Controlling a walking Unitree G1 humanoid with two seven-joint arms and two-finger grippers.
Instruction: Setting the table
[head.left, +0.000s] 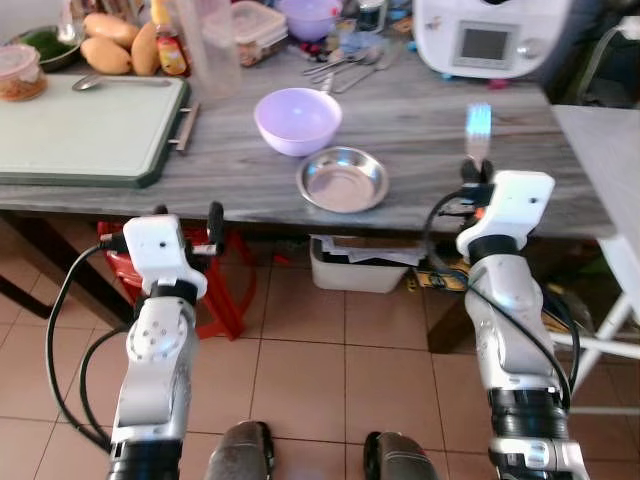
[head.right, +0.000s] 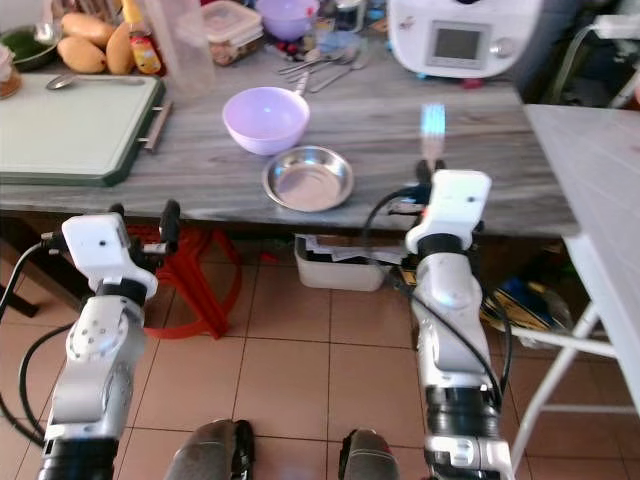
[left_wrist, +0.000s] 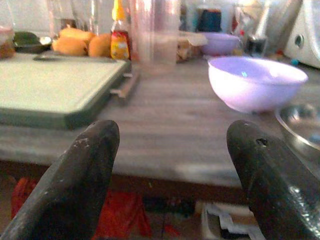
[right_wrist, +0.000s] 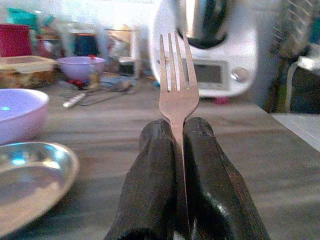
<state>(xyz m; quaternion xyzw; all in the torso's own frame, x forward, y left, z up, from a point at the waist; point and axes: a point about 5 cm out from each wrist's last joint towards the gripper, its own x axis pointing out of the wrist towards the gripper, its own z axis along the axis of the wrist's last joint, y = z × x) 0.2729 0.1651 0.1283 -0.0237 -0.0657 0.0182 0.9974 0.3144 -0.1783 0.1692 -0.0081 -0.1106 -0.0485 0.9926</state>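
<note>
Grey wood-grain table (head.left: 420, 130) over a terracotta tile floor (head.left: 330, 350). Right gripper (right_wrist: 178, 132) is clamped on a fork (right_wrist: 176, 85), tines up, held above the table edge just beside the steel plate (head.left: 342, 180). Lilac bowl (head.left: 297, 120) sits just behind that plate. Left gripper (left_wrist: 172, 165) has fingers apart, holding nothing, short of the table edge and facing the green cutting board (head.left: 85, 135). White kitchen appliance (head.left: 490, 35) stands behind the plate at the table's back.

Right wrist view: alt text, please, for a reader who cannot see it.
The right tool is shut on a fork, tines up, above a grey table. A steel dish and a lilac bowl sit to one side, a white appliance behind.
</note>
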